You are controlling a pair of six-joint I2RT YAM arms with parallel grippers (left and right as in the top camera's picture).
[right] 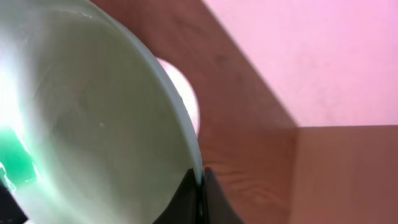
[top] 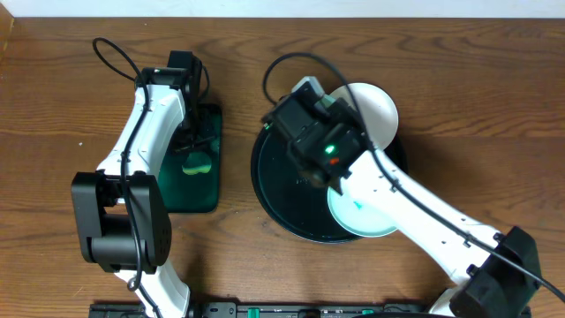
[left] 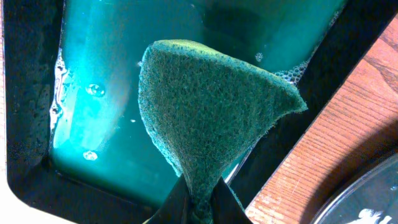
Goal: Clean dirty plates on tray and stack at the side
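Pinches a green sponge (left: pixel 211 118) in the left end effector (left: pixel 200 200) above the wet rectangular tray (left: pixel 26 93); clamps the right end effector (right: pixel 200 194) on the rim of a tilted mint plate (right: pixel 93 124) (over the black tray (top: pixel 269 194)).

Bare counter (top: pixel 477 132) lies open right of the round black tray (top: pixel 272 190) and in the narrow strip between it and the green tray (top: pixel 201 190); the right arm (top: pixel 415 208) crosses the black tray, blocking its middle.
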